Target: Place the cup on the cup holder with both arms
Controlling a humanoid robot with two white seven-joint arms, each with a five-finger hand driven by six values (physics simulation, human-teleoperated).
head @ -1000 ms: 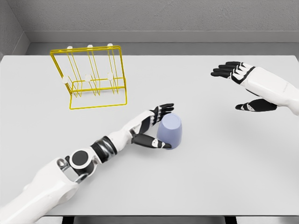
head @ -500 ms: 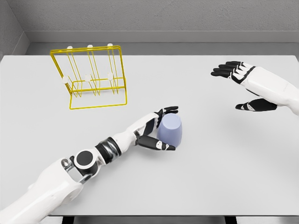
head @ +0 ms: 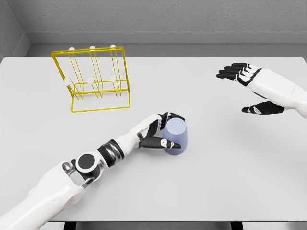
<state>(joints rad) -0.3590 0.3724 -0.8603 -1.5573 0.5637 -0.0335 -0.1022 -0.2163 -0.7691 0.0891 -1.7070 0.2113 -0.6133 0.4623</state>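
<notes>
Left arm extends from lower left across the counter (head: 230, 182); left robot hand (head: 160, 136) has fingers curled around the cup (head: 175, 136). Right robot hand (head: 249, 88) hovers at the right, fingers spread, holding nothing.

Two glossy white robot arms ended in five-fingered hands, left hand (head: 160, 134) and right hand (head: 249, 86), with black fingers, white knuckle plates and dark joint rings.

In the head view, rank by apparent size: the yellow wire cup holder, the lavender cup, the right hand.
1. Yellow wire cup holder, clearly largest.
2. Open right hand.
3. Lavender cup. The hand spans clearly more of the picture, the cup is held in the left hand.
</notes>
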